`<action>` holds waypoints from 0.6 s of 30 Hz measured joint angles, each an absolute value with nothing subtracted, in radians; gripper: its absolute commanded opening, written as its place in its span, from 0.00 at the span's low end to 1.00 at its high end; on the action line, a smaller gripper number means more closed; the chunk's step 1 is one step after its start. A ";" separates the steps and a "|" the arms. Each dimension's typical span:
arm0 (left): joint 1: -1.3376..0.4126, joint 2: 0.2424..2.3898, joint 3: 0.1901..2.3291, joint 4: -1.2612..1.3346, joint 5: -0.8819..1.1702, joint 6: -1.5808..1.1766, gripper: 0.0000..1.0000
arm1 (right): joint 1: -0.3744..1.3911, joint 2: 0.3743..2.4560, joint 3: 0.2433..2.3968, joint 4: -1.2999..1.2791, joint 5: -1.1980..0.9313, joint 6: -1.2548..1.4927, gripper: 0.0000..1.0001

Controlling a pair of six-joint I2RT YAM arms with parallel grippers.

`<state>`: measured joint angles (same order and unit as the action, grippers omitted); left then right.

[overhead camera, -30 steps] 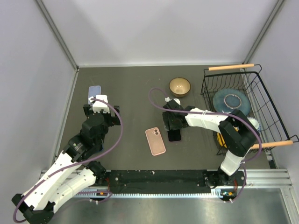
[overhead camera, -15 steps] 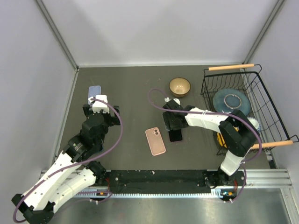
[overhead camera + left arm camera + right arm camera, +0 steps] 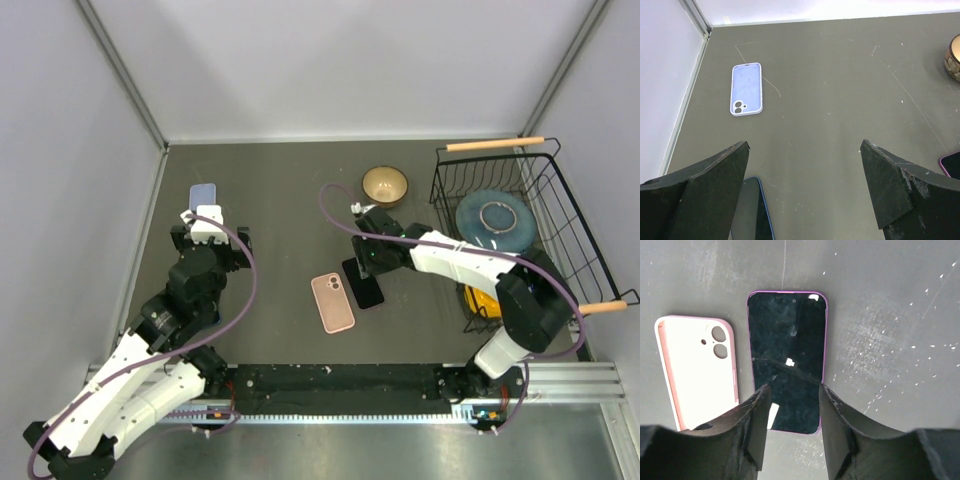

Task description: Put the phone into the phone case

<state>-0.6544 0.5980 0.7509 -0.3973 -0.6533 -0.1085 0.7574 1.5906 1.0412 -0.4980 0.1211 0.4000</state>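
Observation:
The phone (image 3: 787, 360), black screen with a purple edge, lies tilted on the dark table just right of the empty pink phone case (image 3: 695, 367). My right gripper (image 3: 792, 395) is over the phone's near end, its fingers part open. In the top view the phone (image 3: 367, 287) sits below the right gripper (image 3: 372, 258), with the pink case (image 3: 333, 302) beside it. My left gripper (image 3: 805, 170) is open and empty over bare table at the left (image 3: 207, 225).
A light blue case (image 3: 746, 89) lies at the far left. A dark phone with a blue edge (image 3: 752, 210) lies under my left finger. A gold bowl (image 3: 385, 185) stands behind. A wire basket (image 3: 575, 240) with a plate stands at the right.
My right gripper has turned and shifted slightly to the far right, and the phone has turned with it from upright to tilted. My left arm has shifted slightly left.

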 measured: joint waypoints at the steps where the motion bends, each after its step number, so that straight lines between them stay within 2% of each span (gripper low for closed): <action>1: -0.654 0.598 0.751 -0.397 -0.653 -0.109 0.99 | 0.757 1.586 1.041 -0.496 0.108 0.401 0.42; 3: -0.654 0.598 0.751 -0.397 -0.653 -0.109 0.99 | 0.757 1.586 1.041 -0.496 0.101 0.397 0.48; 4: -0.654 0.598 0.751 -0.397 -0.653 -0.109 0.99 | 0.757 1.587 1.041 -0.498 0.101 0.394 0.58; 8: -0.654 0.598 0.751 -0.397 -0.654 -0.109 0.99 | 0.760 1.590 1.041 -0.497 0.105 0.389 0.71; 18: -0.654 0.589 0.751 -0.397 -0.669 -0.109 0.99 | 0.819 1.666 1.044 -0.495 0.156 0.386 0.88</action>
